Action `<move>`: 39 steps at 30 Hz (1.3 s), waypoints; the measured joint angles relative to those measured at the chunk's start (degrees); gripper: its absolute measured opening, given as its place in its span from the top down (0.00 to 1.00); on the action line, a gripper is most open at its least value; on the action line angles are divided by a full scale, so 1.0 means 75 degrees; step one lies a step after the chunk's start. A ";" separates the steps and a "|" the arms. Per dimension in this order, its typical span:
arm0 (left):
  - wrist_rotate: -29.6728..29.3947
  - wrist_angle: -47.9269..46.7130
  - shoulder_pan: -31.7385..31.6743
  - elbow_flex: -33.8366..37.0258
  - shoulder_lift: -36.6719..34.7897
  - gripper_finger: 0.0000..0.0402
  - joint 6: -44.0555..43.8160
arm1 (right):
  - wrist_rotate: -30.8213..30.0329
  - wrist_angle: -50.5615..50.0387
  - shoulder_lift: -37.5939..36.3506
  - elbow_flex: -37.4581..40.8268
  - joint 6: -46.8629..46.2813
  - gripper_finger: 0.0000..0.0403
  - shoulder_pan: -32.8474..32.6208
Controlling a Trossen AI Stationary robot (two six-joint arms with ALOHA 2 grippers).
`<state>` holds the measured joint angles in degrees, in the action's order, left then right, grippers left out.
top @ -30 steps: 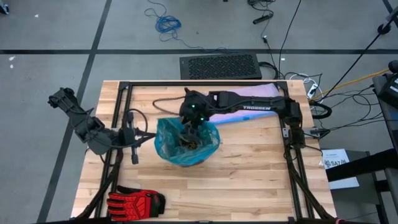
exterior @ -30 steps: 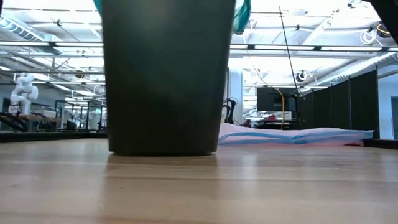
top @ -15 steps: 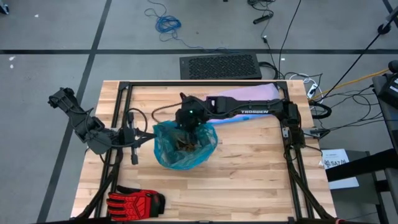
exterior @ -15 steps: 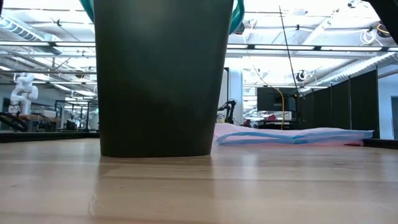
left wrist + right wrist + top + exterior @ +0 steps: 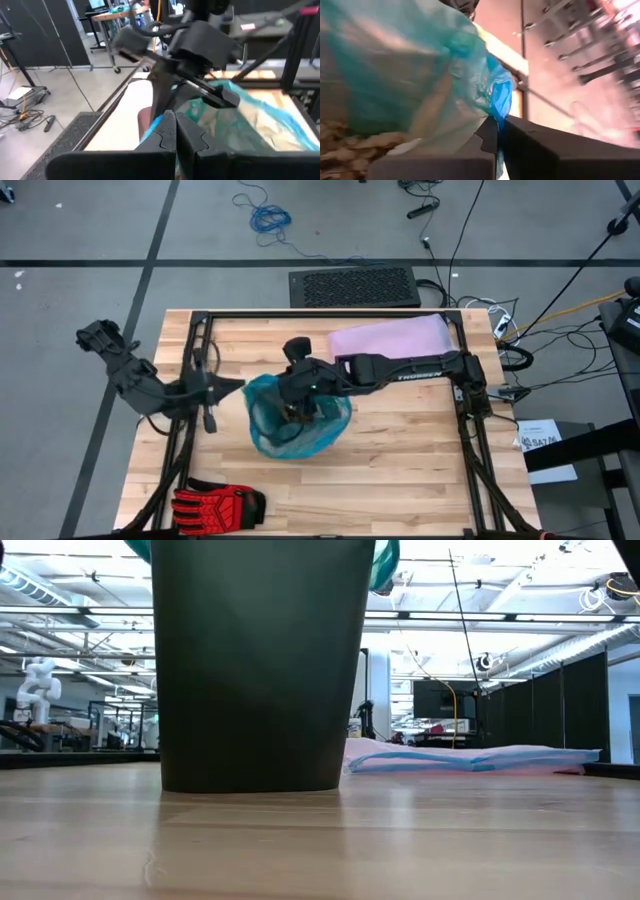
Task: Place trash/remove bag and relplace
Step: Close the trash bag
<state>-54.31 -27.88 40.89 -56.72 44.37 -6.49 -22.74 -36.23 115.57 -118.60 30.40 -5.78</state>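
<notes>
A dark bin (image 5: 258, 665) stands mid-table, lined with the teal-green bag (image 5: 300, 425), whose rim (image 5: 386, 564) folds over the bin's top. Tan and white trash (image 5: 350, 146) lies inside the bag. My right gripper (image 5: 497, 134) reaches from the right over the bin's far side (image 5: 296, 400) and is shut on the bag. To the left of the bin, my left gripper (image 5: 228, 386) hovers shut, with nothing between its fingers (image 5: 175, 136). My right gripper pinches the bag's rim at its blue drawstring hem (image 5: 500, 102) between its two fingers. The fingers slant downward from the table's right side. The plastic bunches up at the fingers, while the rest of the bag stays in the bin.
A pale lilac bag (image 5: 390, 338) lies flat at the table's back right, also seen behind the bin (image 5: 470, 758). A red-and-black glove (image 5: 215, 505) sits at the near left edge. Black frame rails (image 5: 470, 430) run along both sides of the table.
My right gripper has shut on the bag's rim, rolled its wrist, and swung toward the table's left and near side, uncovering the lilac bag. The bin and bag have slid a little toward the left and near edge. My left gripper has risen slightly.
</notes>
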 joint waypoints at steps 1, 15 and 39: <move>0.0034 -0.0012 0.0000 -0.0013 -0.0075 0.99 -0.0082 | -0.0146 0.0002 -0.0003 -0.0060 0.0167 1.00 -0.0033; 0.0439 -0.0275 -0.0242 -0.0019 -0.0116 0.67 -0.0647 | -0.1028 0.0178 -0.0009 -0.0825 0.1713 1.00 -0.0193; 0.4708 -0.0743 -0.2807 -0.0019 0.0303 0.54 -0.0424 | -0.0954 0.0172 -0.0009 -0.0881 0.2502 1.00 -0.0796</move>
<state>-19.00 -33.45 19.84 -56.86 46.64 -9.67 -29.89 -34.94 115.50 -125.21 49.16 -11.75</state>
